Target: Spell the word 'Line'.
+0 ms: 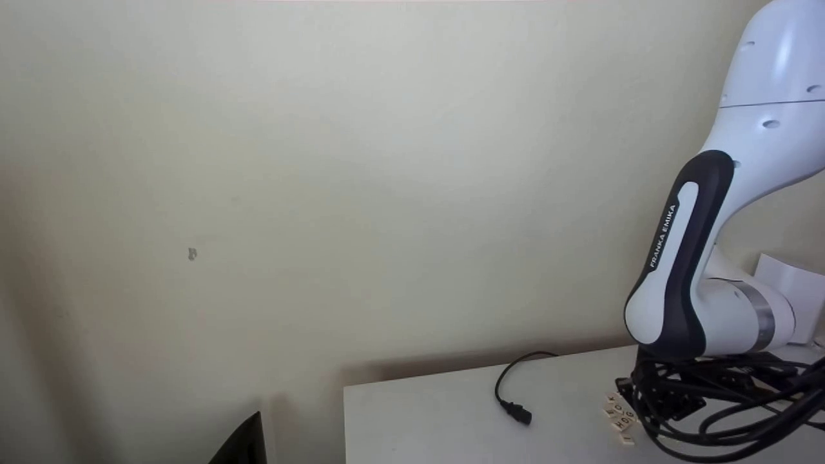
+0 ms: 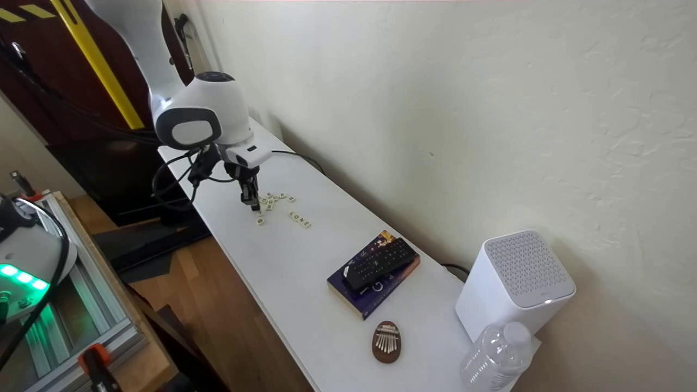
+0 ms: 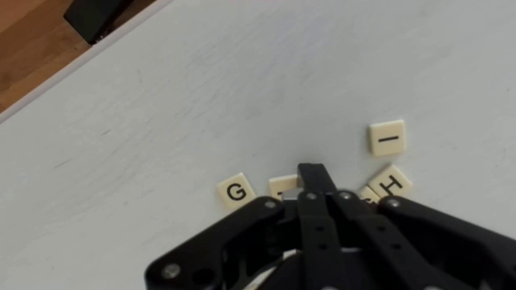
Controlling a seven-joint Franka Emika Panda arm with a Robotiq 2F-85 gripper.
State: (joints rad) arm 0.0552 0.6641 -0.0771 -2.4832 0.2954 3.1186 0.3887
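Small pale tan letter tiles lie on the white table. A row of tiles (image 2: 301, 220) seems to read L O N E in an exterior view. A looser cluster (image 2: 270, 206) lies by the gripper; part of it also shows in an exterior view (image 1: 622, 423). My gripper (image 2: 255, 207) points down, low over the table. In the wrist view its fingertips (image 3: 316, 175) are together, partly covering a tile (image 3: 280, 185) whose letter is hidden. A G tile (image 3: 236, 191) lies left of it; an I tile (image 3: 387, 138) and an H tile (image 3: 390, 184) lie right. The row is hidden in the wrist view.
The table's front edge (image 3: 86, 56) drops to the floor. A black cable plug (image 1: 515, 412) lies near the wall. A book (image 2: 348, 277) with a black remote (image 2: 381, 264), a small thumb piano (image 2: 386, 342), a bottle (image 2: 495, 359) and a white box-like device (image 2: 523, 272) stand farther along.
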